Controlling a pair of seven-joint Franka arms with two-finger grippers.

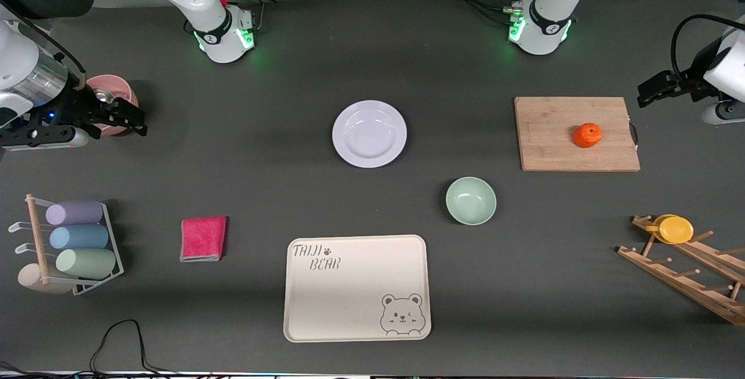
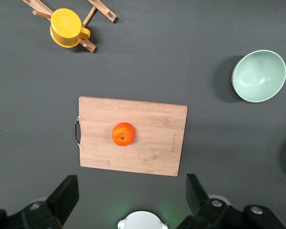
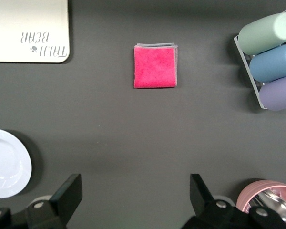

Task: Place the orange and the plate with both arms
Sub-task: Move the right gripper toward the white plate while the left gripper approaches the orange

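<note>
Your left gripper [image 2: 129,200] has its fingers [image 2: 64,196] spread wide with nothing between them, and it hangs in the air at the left arm's end of the table, looking down on the wooden cutting board [image 1: 576,133]. Your right gripper [image 3: 136,200] is just as wide apart and empty, held up over the right arm's end of the table above a pink bowl [image 1: 113,99]. The orange [image 1: 587,135] sits on the cutting board, toward the edge with the metal handle, untouched by either gripper. The plate [image 1: 369,133] lies flat on the dark table [image 1: 262,152] about midway between the two arm bases, well apart from the orange. Nearer the front camera than the plate you have the mint-green bowl [image 1: 471,200], and nearer still the cream bear tray [image 1: 356,287]. A folded pink cloth [image 1: 203,238] lies beside the tray toward the right arm's end, and past it a wire rack [image 1: 70,245] holds four pastel cups on their sides. At the left arm's end, a yellow cup [image 1: 673,229] rests on a wooden peg rack [image 1: 687,268].
</note>
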